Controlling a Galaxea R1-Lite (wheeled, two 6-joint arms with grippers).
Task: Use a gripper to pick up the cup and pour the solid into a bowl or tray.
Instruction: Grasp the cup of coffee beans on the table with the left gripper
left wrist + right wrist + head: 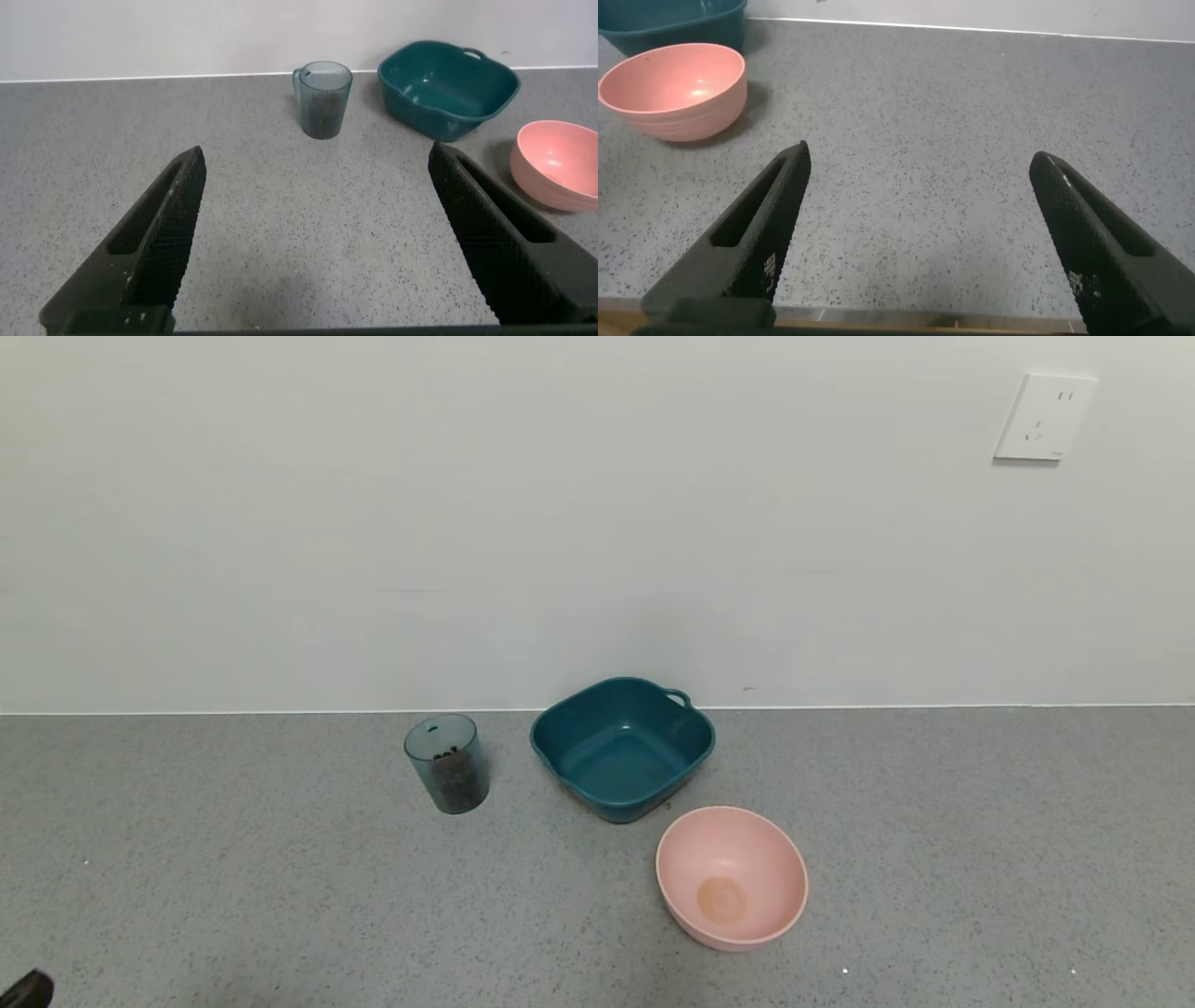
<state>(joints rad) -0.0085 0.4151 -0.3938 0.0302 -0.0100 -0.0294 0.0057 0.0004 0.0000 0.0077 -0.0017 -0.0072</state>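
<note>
The ribbed grey-blue cup [447, 775] stands upright on the grey counter near the back wall, with dark brown pellets [451, 771] inside. It also shows in the left wrist view [323, 98], far ahead of my left gripper [316, 163], which is open and empty. Only a black tip of the left gripper [28, 989] shows at the head view's bottom left corner. The pale pink bowl [732, 877] sits empty to the right of the cup, nearer me. My right gripper [920, 159] is open and empty over bare counter, with the pink bowl [674, 89] off to one side.
A squarish dark teal tub [623, 747] with a loop handle stands between cup and pink bowl, against the back wall. A white wall socket [1043, 417] is high on the right. The counter's front edge [924, 320] lies just under the right gripper.
</note>
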